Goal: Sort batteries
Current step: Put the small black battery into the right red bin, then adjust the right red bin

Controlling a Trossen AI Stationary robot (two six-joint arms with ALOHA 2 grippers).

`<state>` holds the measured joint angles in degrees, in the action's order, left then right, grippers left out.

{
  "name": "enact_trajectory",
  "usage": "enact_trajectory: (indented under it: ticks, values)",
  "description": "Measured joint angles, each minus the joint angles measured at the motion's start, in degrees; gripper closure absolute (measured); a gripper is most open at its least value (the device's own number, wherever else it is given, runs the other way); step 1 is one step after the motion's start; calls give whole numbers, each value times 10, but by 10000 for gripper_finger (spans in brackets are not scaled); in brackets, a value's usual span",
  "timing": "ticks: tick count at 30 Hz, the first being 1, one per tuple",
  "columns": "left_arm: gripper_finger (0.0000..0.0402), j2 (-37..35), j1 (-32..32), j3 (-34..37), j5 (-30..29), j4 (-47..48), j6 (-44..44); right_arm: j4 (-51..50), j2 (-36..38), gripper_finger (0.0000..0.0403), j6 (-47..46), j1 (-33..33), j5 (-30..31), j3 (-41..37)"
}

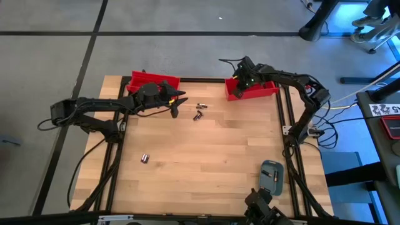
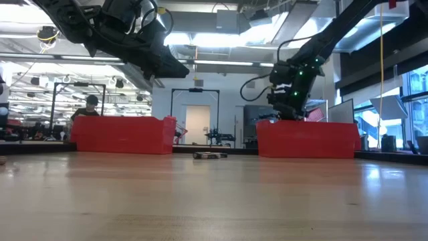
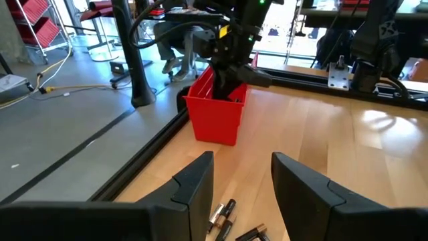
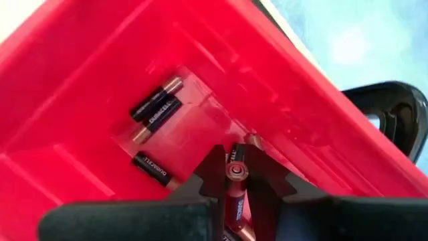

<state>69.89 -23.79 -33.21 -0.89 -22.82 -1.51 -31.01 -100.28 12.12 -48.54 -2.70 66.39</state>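
Right tool pinched one battery end-on, axis pointing down into the right red bin. Left tool hung part open, empty; loose batteries lay at its 3 o'clock, nearest it.

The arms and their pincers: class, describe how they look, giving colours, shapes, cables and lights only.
Both arms are dark, black jointed links with loose black cables looping along them. The left pincer has two broad, wedge-shaped matte black fingers. The right pincer shows dark angular fingertips, and small green lights glow on its wrist.
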Motion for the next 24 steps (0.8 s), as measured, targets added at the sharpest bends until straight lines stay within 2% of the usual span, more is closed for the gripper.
enact_trajectory:
  ticks: [13,19,24]
  values:
    - [263,0,0,0,0,0,6,-5,-4,349,-4,1,11,-1]
    - [263,0,0,0,0,0,6,-27,-4,263,-2,1,17,25]
    - [263,0,0,0,0,0,12,-118,-4,194,16,1,17,89]
